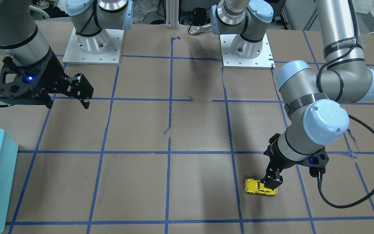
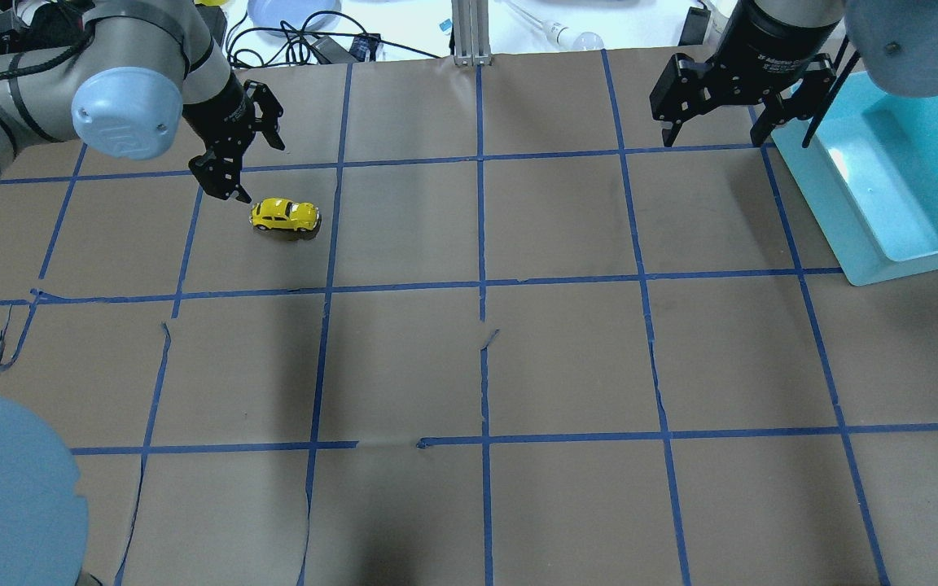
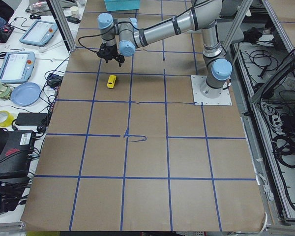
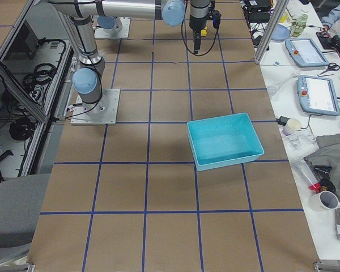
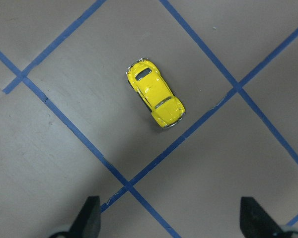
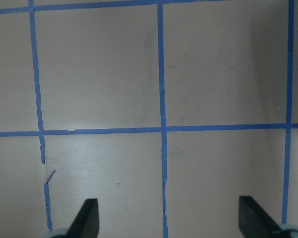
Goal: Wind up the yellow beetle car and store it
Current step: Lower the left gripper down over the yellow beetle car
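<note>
Yellow beetle car (image 5: 155,100) sits on the brown paper (image 5: 64,148) at 12 o'clock from my left gripper (image 5: 171,218), long axis running 11 to 5; jaws wide open, empty, so I'd use this nearer arm

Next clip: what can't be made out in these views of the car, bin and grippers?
Front-facing view: a left gripper finger covers part of the yellow beetle car.
All views: the car's underside is hidden beneath it.
Front-facing view: the frame edge cuts off the turquoise bin.
Overhead view: the right arm hides part of the bin's far rim.
</note>
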`<state>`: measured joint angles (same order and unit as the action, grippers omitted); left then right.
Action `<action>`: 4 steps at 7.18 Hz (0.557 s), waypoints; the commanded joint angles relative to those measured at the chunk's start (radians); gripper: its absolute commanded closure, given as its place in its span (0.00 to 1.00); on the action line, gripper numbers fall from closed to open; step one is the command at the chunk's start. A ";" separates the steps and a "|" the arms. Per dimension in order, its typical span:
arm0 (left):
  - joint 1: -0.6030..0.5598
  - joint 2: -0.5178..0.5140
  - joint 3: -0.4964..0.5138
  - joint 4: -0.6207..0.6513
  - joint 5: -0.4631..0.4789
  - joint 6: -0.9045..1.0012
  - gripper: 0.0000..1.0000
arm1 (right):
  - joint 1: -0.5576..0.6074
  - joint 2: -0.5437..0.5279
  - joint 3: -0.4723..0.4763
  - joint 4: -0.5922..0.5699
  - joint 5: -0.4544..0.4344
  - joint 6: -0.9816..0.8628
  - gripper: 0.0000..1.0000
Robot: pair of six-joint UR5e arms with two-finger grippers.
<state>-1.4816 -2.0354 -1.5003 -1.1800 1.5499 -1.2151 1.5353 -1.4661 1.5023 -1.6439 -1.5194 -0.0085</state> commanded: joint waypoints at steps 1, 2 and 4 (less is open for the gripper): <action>0.001 -0.083 0.000 0.068 -0.008 -0.057 0.00 | 0.000 -0.002 0.006 0.000 0.004 0.001 0.00; 0.001 -0.112 -0.001 0.071 -0.005 -0.057 0.00 | 0.000 -0.002 0.007 0.000 0.002 0.001 0.00; 0.001 -0.149 -0.001 0.074 0.005 -0.043 0.00 | 0.000 -0.002 0.007 0.000 0.002 0.001 0.00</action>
<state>-1.4803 -2.1609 -1.5016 -1.1095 1.5505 -1.2637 1.5355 -1.4679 1.5091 -1.6444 -1.5170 -0.0077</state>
